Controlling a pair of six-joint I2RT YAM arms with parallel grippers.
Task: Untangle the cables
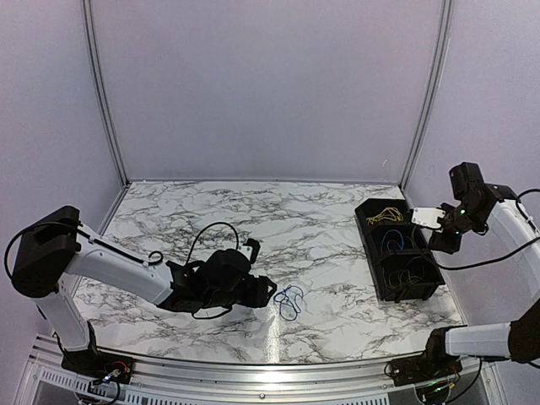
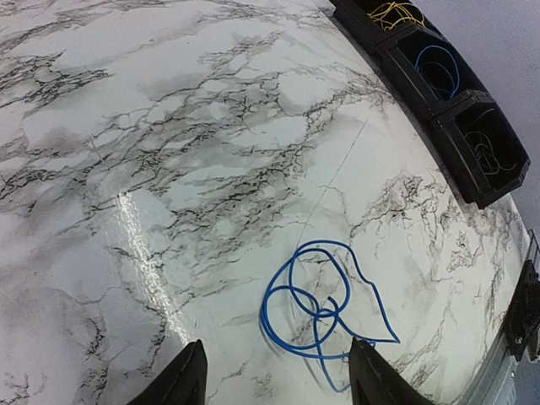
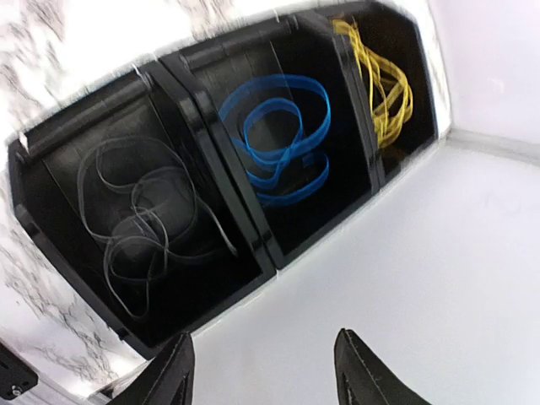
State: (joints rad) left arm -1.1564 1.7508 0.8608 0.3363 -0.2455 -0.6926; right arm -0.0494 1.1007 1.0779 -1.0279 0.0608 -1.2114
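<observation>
The left gripper [image 2: 277, 346] sits low over the near middle of the table [image 2: 169, 169], reached out from the left. Its jaws stand well apart with nothing between them. Its fingers [image 2: 184, 378] frame a loose blue cable [image 2: 314, 304] that lies flat on the marble just ahead of the tips. This cable is a small bundle of several overlapping round loops. One wider strand swings out to the right and comes back to a point, and a short tail runs toward the right-hand finger. Whether that tail touches the finger cannot be told.

Farther off, at the right side of the table, stands a black bin [image 3: 253, 228] with three compartments in a row from near to far. The right gripper [image 3: 263, 336] hangs above the bin's right edge. Its jaws are spread wide, gripping nothing and touching nothing.

The nearest compartment holds a dark cable [image 3: 139, 215], thin greyish loops lying loose and crossing one another. The middle one holds a second blue cable [image 3: 278, 139], wound in a few neat broad rings. The farthest holds a yellow cable [image 3: 384, 93], a narrow bunch of long loops lying across the compartment, close to the divider. Each cable keeps to its own compartment, and none hangs over a divider.
</observation>
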